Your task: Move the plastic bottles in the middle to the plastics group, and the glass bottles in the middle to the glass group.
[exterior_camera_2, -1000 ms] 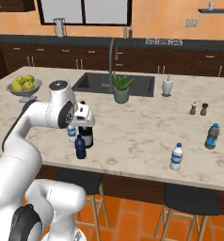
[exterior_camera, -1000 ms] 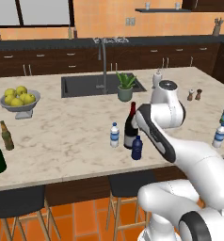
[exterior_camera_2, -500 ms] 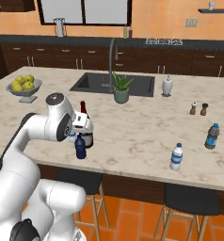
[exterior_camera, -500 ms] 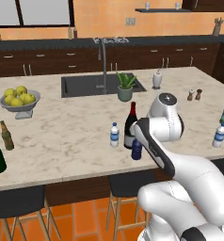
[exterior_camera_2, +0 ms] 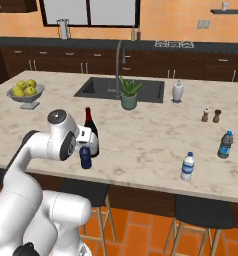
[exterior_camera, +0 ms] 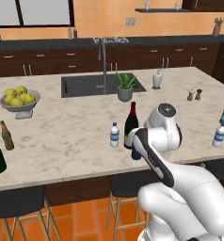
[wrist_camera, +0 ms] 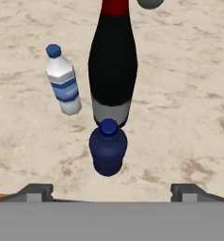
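The hand (wrist_camera: 112, 192) is open, its two dark fingertips spread wide and holding nothing. Between and just ahead of them stands the dark blue bottle (wrist_camera: 108, 148), a squat, opaque, rounded plastic shape, upright with its cap pointing straight up. Directly beyond it, touching or nearly so, rises the wine bottle (wrist_camera: 112, 61), a tall, smooth, near-black glass cylinder, long axis vertical, with a red neck top and grey-white label. Left of the wine bottle, slightly apart, the clear bottle (wrist_camera: 63, 81) stands upright, blue cap on top. All rest on the mottled beige marble surface (wrist_camera: 189, 94).
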